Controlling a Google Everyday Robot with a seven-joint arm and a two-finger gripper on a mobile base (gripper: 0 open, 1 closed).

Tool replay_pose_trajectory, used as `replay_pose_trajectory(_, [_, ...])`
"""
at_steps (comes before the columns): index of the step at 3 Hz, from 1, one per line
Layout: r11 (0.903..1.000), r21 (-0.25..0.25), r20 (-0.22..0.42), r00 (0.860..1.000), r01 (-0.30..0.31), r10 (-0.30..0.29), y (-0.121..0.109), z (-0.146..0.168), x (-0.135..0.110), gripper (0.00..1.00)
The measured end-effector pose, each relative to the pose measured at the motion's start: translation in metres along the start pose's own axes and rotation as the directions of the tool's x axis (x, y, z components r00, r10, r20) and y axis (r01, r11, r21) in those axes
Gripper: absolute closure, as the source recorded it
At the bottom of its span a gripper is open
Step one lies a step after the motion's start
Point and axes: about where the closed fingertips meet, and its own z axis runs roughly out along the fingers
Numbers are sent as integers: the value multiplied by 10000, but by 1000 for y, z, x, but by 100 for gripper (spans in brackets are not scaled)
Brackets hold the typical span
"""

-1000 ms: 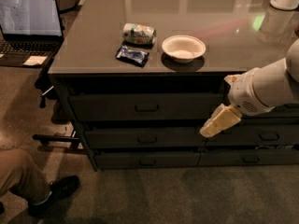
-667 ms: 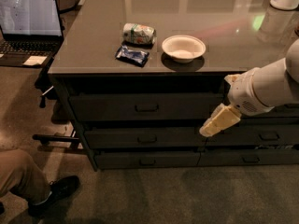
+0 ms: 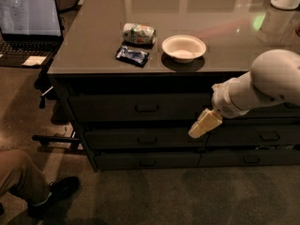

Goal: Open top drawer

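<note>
The top drawer (image 3: 108,108) is the tall dark grey front just under the counter, closed, with a small bar handle (image 3: 146,108) at its centre. My gripper (image 3: 202,124), a pale tan wedge on the white arm (image 3: 262,86), comes in from the right and points down-left. It hangs in front of the cabinet at the drawer's lower right corner, about level with the gap above the second drawer. It is to the right of and below the handle and does not touch it.
On the counter (image 3: 84,55) stand a white bowl (image 3: 183,47), a tipped can (image 3: 138,33) and a dark snack packet (image 3: 132,56). Shallower drawers (image 3: 117,139) lie below. A laptop (image 3: 29,20) is at left and a person's leg and shoe (image 3: 51,193) at lower left.
My gripper and wrist have shifted slightly left and down along the cabinet front, closer to the top drawer's handle. Nothing else has moved.
</note>
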Motion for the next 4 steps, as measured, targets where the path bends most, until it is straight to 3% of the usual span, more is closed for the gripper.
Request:
replay_pose_trajectory(2, [9969,-285,101,9973,736,-734,-16,66,-26,0])
replay_pose_trajectory(4, [9850,-938,-238,9887,1449,-1477,-31,124,-38,0])
